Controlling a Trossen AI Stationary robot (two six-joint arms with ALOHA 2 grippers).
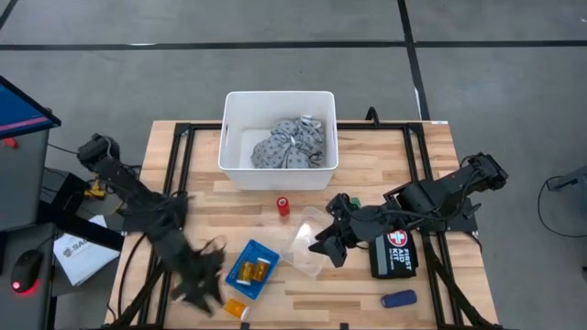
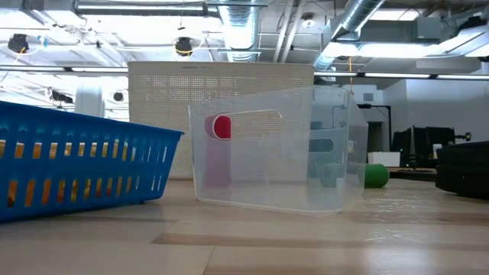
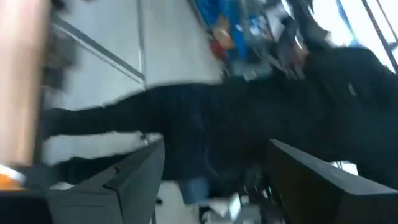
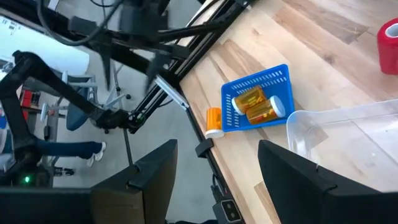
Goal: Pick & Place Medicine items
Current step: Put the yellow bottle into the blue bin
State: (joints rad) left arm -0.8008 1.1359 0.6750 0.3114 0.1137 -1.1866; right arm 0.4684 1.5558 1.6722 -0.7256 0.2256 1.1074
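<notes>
The grey patterned bundle lies inside a white bin at the table's far side. Two orange pill bottles lie in a small blue basket, and a third orange bottle lies on the wood at the near edge. The red cylinder stands in front of the bin. A green cylinder rests on the table behind the clear container. The dark-blue cylinder lies near the right front. My right gripper hovers open beside the clear container. My left gripper is open, left of the basket.
A black first-aid pouch lies under my right arm. The clear container sits between the basket and my right gripper. Bare wood shows near the table's left and right far corners. Black frame rails run along both table sides.
</notes>
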